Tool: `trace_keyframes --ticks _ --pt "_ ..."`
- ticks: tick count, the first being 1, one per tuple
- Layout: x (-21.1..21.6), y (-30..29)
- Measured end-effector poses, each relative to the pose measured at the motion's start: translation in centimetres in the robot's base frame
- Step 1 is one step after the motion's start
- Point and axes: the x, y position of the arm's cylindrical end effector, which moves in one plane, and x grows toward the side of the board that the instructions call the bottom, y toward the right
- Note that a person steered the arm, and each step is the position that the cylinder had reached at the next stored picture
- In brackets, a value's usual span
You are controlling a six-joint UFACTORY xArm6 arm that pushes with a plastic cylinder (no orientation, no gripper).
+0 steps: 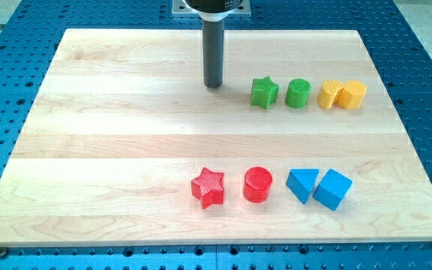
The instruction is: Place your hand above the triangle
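The blue triangle (303, 184) lies near the view's bottom right, touching a blue cube (333, 188) on its right. My tip (213, 84) stands on the board near the view's top centre, far up and to the left of the triangle. It is left of a green star (264, 92) and touches no block.
A green cylinder (298, 93), a yellow pentagon-like block (330, 94) and a yellow hexagon-like block (353, 94) continue the top row to the right. A red star (208, 187) and a red cylinder (258, 184) lie left of the triangle. The wooden board (111, 150) sits on a blue perforated table.
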Motion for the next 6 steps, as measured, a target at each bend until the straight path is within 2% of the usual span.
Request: trace_keyframes --ticks 1,3,4,5,6 --pt "0.2 0.0" --pt "3.7 0.0" --pt "8.6 -0.2" --pt "13.4 2.7" --pt "16.1 6.9"
